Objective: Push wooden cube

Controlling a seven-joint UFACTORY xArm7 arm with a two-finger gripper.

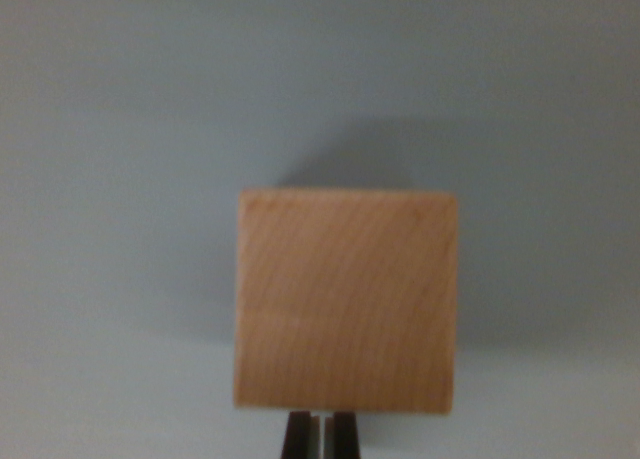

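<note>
I see the wooden cube point(346, 299) alone on the plain grey bench point(120, 129), its face unmarked. My pincer point(320, 437) sits just beneath it, fingertips nearly together, gripping nothing.

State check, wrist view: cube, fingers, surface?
cube: flat on the surface, square to the view, its near edge right at the fingertips; contact unclear.
gripper: fingers shut or nearly so, a thin slit between them, holding nothing.
surface: plain grey, cube's shadow behind it.
</note>
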